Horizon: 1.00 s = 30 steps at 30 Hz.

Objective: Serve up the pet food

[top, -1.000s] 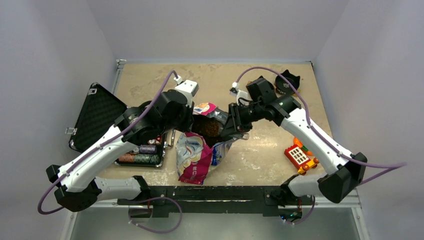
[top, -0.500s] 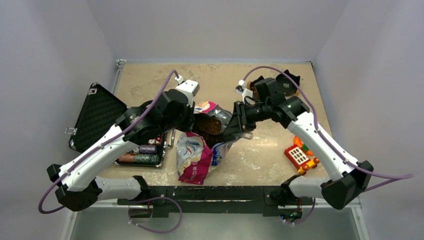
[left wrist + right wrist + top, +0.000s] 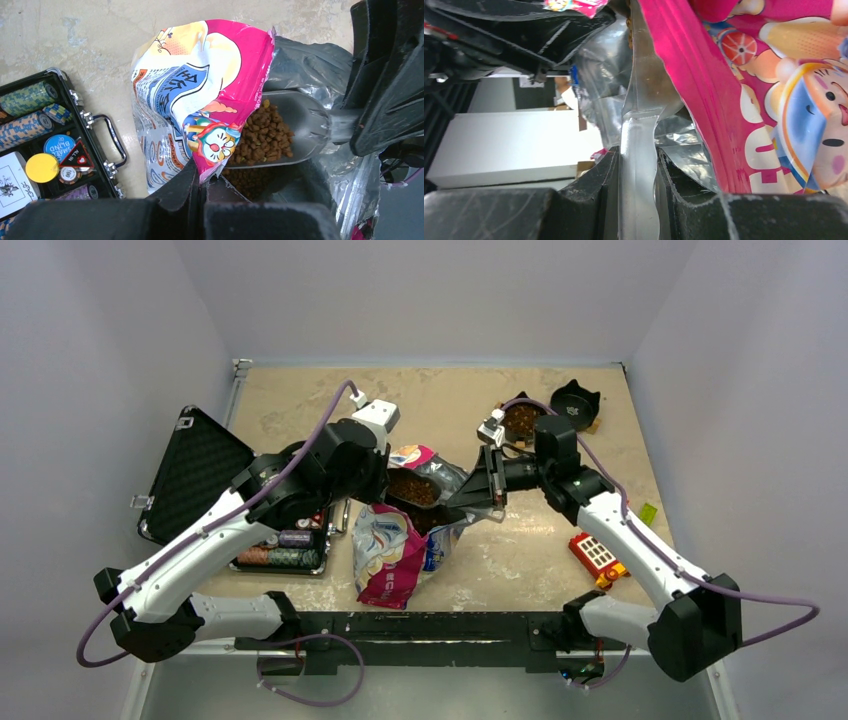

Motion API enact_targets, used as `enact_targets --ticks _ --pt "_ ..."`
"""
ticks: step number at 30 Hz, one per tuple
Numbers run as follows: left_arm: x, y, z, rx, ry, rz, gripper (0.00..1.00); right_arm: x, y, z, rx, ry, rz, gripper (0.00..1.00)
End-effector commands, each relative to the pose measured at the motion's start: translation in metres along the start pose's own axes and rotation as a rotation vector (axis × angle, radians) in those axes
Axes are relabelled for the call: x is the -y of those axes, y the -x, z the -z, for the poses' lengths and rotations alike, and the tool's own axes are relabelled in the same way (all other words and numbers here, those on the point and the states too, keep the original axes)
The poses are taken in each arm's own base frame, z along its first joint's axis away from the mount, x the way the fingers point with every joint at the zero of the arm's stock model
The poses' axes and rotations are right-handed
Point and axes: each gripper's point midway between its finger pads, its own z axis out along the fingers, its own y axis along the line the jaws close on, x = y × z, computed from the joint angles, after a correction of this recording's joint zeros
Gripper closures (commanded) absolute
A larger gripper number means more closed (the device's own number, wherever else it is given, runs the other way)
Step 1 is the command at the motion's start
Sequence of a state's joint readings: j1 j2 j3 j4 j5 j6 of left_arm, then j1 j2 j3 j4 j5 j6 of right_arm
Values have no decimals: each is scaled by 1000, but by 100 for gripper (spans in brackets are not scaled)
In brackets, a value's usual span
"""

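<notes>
The pink-blue cartoon bag (image 3: 392, 550) stands open in the middle of the table, with the pet food (image 3: 414, 487) showing brown in its mouth. My left gripper (image 3: 205, 181) is shut on the bag's pink rim flap (image 3: 220, 85) and holds it up. My right gripper (image 3: 637, 159) is shut on the handle of a clear scoop (image 3: 638, 125). The scoop's bowl (image 3: 305, 125) lies inside the bag's mouth, loaded with pet food (image 3: 262, 137). More kibble lies beneath it in the bag.
A bowl (image 3: 520, 421) with brown kibble and a black cat-eared bowl (image 3: 576, 403) sit at the back right. An open black case (image 3: 192, 475) with poker chips (image 3: 285, 545) lies left. A red-orange toy (image 3: 600, 555) lies right, near the right arm.
The right arm's forearm and elbow have swung toward the near right, uncovering the kibble-filled bowl at the back. Its gripper stays at the bag's mouth. The left arm has not moved.
</notes>
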State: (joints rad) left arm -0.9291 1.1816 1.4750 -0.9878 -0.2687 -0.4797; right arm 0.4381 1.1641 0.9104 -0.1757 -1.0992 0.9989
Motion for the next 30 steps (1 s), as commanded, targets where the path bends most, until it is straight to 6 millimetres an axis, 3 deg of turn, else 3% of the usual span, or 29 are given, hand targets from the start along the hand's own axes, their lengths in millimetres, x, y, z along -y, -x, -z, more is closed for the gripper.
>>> enact_targets --ticks 1,4,7,9,16,23,26,30 --pt "23 65 38 258 -135 93 100 -35 -5 16 -37 146 82 100" --pt "21 66 41 270 -132 97 100 -18 0 11 -21 126 20 100" --pt "22 67 42 275 -138 97 100 -21 3 2 -40 167 -5 100" --pt "23 68 44 279 -146 99 100 -26 4 5 -39 192 21 100" --pt "16 60 45 276 -128 109 100 -10 -4 28 -3 174 47 100" --pt "8 65 51 304 -98 113 100 7 -1 27 23 138 38 100" --pt "9 66 49 303 -99 115 100 -4 8 25 36 206 36 100" --pt "7 65 51 299 -88 118 100 -5 0 30 16 185 66 100"
